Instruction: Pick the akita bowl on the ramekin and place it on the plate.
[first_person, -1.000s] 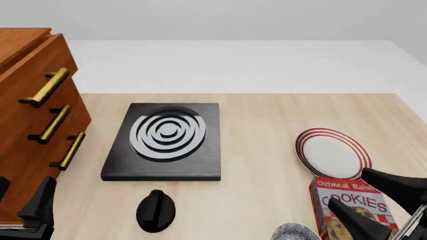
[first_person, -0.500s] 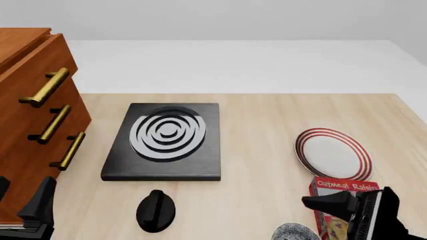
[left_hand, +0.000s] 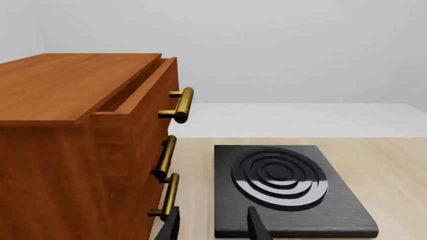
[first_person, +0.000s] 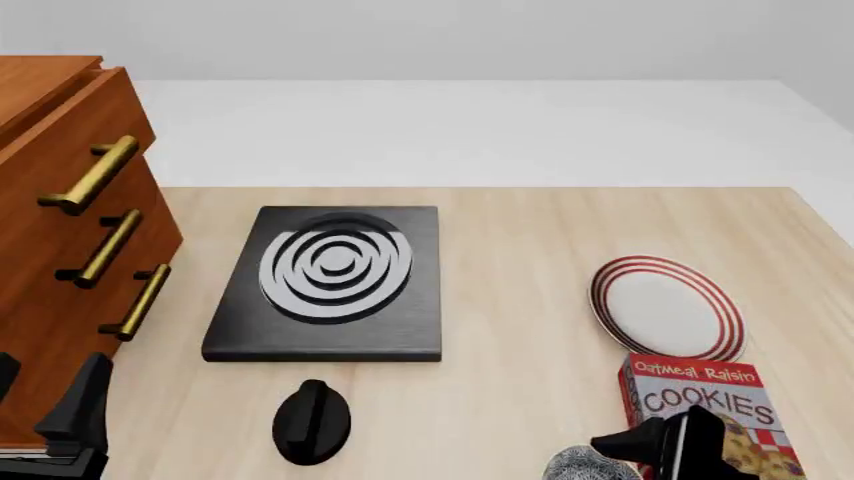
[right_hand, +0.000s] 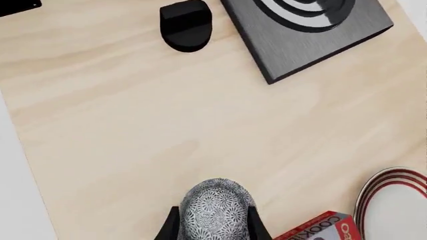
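Observation:
The akita bowl (right_hand: 217, 206), speckled grey-white, sits near the table's front edge and shows in the front view as akita bowl (first_person: 585, 466), cut off by the picture's bottom. The ramekin is hidden beneath it. My right gripper (right_hand: 213, 231) is open, and its two fingers (right_hand: 172, 227) flank the bowl on either side. In the front view the right gripper (first_person: 643, 448) is just right of the bowl. The red-ringed plate (first_person: 667, 308) lies beyond, also seen as plate (right_hand: 400, 207). My left gripper (left_hand: 212, 227) is open and holds nothing, low at the front left (first_person: 54, 405).
A cookies box (first_person: 705, 408) lies between the bowl and the plate. A black stove slab (first_person: 334, 282) with a ringed burner lies mid-table, with a black knob (first_person: 311, 421) in front of it. A wooden cabinet (first_person: 60, 230) with brass handles stands at the left.
My right gripper has swung down and to the left across the cookies box and now sits low beside the bowl. The left arm has not moved.

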